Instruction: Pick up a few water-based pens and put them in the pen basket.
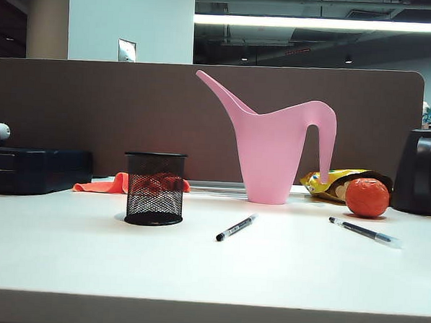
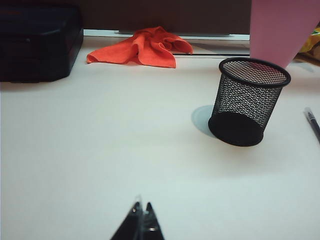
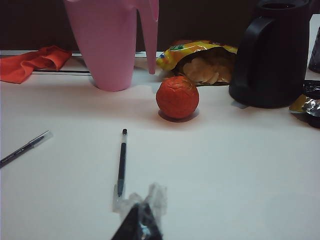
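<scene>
The pen basket (image 1: 155, 189), a black wire-mesh cup, stands upright at the left of the white table (image 1: 195, 269) and holds nothing I can see. One water-based pen (image 1: 236, 227) lies to the right of it, and a second pen (image 1: 366, 232) lies further right, in front of the orange ball. Neither gripper shows in the exterior view. In the left wrist view my left gripper (image 2: 142, 206) is shut and holds nothing, well short of the pen basket (image 2: 249, 102). In the right wrist view my right gripper (image 3: 142, 207) is shut and holds nothing, just short of the near end of a pen (image 3: 121, 162); the other pen (image 3: 25, 148) lies off to one side.
A tall pink watering can (image 1: 274, 146) stands behind the pens. An orange ball (image 1: 367, 197), a yellow snack bag (image 1: 330, 183) and a black jug (image 1: 421, 172) crowd the back right. A red cloth (image 1: 109, 185) and a black case (image 1: 34, 169) lie at the back left.
</scene>
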